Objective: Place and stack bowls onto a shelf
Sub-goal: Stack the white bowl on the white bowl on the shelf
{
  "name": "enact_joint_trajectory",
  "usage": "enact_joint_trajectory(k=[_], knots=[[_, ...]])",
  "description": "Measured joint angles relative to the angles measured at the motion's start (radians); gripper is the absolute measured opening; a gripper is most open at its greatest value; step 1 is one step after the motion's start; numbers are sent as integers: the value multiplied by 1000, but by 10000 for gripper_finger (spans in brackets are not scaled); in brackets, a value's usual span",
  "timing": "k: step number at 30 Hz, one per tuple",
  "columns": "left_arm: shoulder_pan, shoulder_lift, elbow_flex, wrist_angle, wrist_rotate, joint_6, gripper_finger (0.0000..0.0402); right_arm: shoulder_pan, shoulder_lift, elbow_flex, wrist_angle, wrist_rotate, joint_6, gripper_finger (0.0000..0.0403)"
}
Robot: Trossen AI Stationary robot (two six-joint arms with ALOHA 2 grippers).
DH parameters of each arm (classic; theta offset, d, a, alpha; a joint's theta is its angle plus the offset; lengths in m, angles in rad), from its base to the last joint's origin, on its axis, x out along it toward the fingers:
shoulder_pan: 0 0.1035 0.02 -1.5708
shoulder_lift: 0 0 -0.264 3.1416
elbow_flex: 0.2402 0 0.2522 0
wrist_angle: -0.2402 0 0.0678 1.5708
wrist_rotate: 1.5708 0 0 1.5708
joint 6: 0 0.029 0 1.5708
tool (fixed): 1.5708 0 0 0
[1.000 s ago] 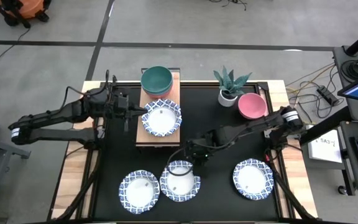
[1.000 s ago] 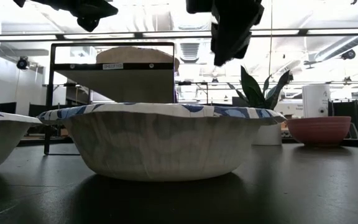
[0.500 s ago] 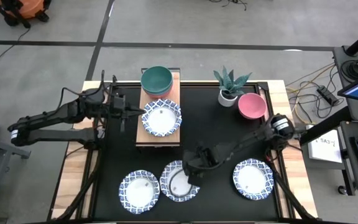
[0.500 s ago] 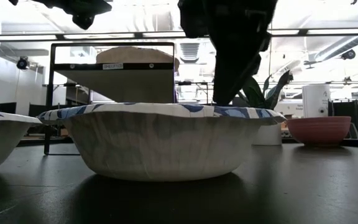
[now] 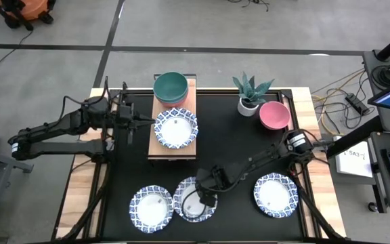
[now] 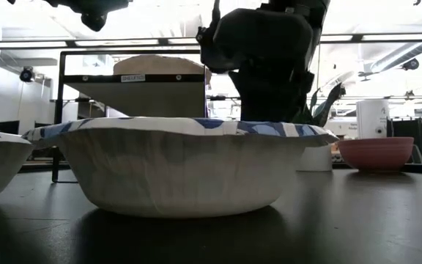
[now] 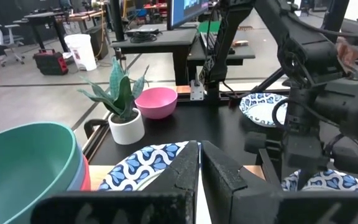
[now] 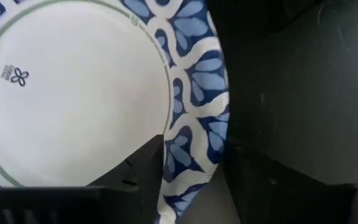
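Where the light-wood shelf (image 5: pixel 175 120) lies on the black bench (image 5: pixel 235 146), it already carries a stack of deep bowls with a green bowl (image 5: pixel 170 86) on top at its far end, and one patterned white dish (image 5: pixel 176 130) at its near end. In the left wrist view a blue rim and a red rim show under the green bowl (image 7: pixel 27 162). Three more patterned dishes sit in a row along the near edge of the bench, well apart from the shelf: a left dish (image 5: pixel 151 207), a middle dish (image 5: pixel 193 198) and a right dish (image 5: pixel 275 194). The right pincer (image 5: pixel 206 196) is down at the middle dish, its two fingers straddling that dish's rim (image 8: pixel 194 124), one finger inside and one outside, so it grips the middle dish. In the low view this dish (image 6: pixel 174 165) looks slightly tilted, its left side a little higher. The pink bowl (image 5: pixel 274 115) stands on the bench to the right of the shelf, just beside a small plant in a white pot (image 5: pixel 250 95). The left pincer (image 5: pixel 149 120) hovers at the shelf's left edge, beside the dish on it, with its fingers nearly closed on nothing.
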Motion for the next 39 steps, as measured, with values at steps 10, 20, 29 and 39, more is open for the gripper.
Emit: enact_joint_trajectory(k=[10,20,29,39], knots=[[0,4,0,1,0,-3,0,-5,-13,0,2,-5,-27,18],[0,-1,0,18,0,1,0,-58,-143,0,-91,-182,-103,13],[0,-1,0,65,0,5,0,-126,-382,0,-42,-263,-146,12],[0,-10,0,122,0,29,0,-344,-556,0,58,-210,-159,12]])
